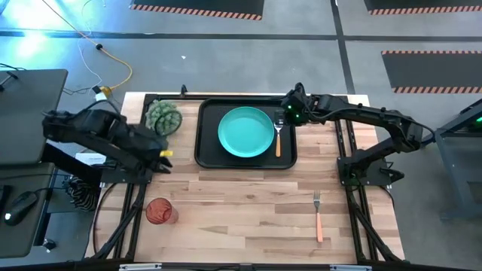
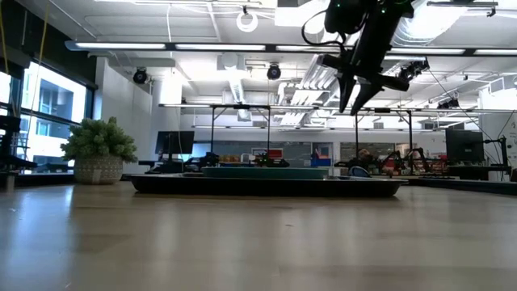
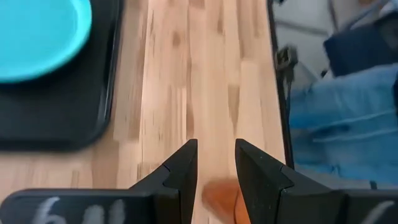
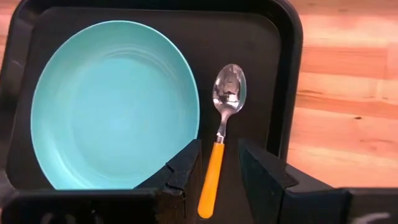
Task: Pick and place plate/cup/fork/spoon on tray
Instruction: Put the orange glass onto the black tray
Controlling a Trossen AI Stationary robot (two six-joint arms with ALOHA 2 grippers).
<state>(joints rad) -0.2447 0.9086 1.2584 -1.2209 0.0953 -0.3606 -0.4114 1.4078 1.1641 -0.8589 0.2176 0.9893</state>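
Note:
The teal plate [image 1: 245, 132] lies in the black tray [image 1: 207, 154]. The spoon [image 4: 224, 118] lies in the tray beside the plate, bowl toward the far edge. My right gripper [image 1: 288, 113] is open and empty, high above the tray's far right corner; in its wrist view the fingers frame the spoon's orange handle without touching it. The fork [image 1: 318, 214] lies on the table near the right front. The red-brown cup [image 1: 160, 211] lies at the left front. My left gripper [image 1: 164, 158] is open and empty, above the table between the plant and the cup.
A spiky green plant [image 1: 163, 117] in a pot stands left of the tray at the table's far left. Bare wood lies between the tray and the near edge. In the low view my right gripper [image 2: 355, 101] hangs well above the tray [image 2: 266, 186].

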